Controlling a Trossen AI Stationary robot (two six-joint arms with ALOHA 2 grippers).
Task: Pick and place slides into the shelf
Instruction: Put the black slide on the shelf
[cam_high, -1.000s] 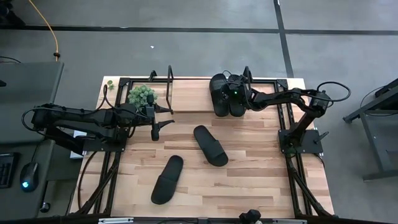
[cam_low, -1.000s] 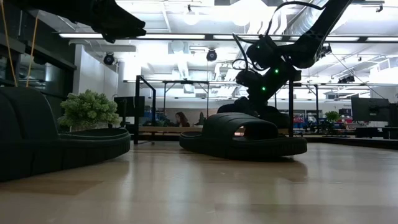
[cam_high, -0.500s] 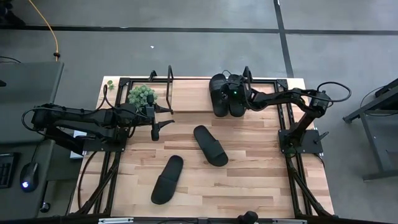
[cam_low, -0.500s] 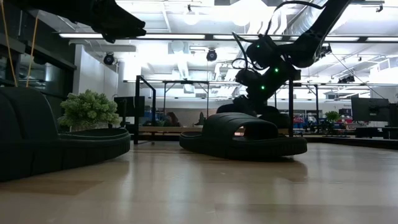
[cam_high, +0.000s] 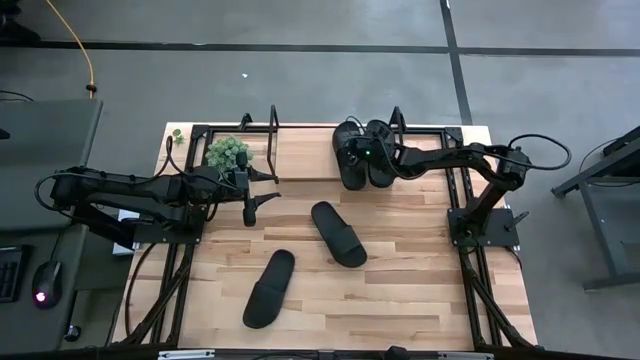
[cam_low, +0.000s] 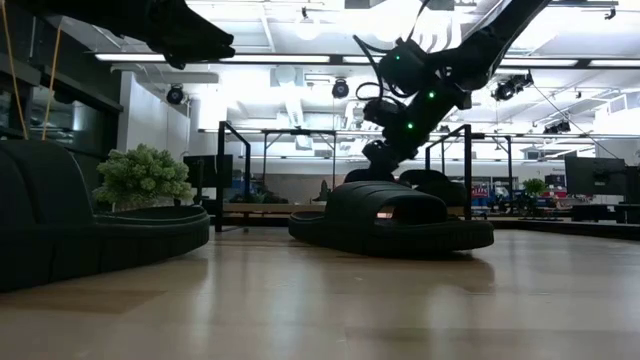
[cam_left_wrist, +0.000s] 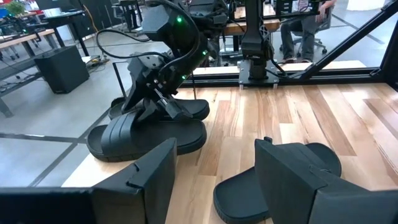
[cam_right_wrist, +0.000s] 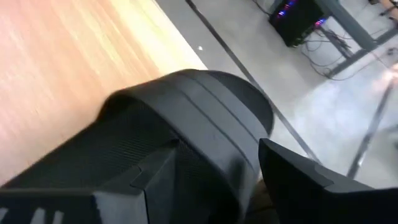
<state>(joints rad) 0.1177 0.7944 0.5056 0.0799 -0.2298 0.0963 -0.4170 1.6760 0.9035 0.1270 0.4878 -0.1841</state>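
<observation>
Right pincer (cam_high: 352, 152) shifted left over slides (cam_high: 364, 153) (grip hidden).

Right hand (cam_high: 352, 152) masks shelved slides (cam_high: 364, 160) – grip unclear; person (cam_left_wrist: 303, 22) cropped.

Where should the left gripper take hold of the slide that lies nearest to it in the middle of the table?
Grip the wide strap of the middle slide from above: it lies flat, sole down, so the strap arches up. The left gripper hovers beside it.
</observation>
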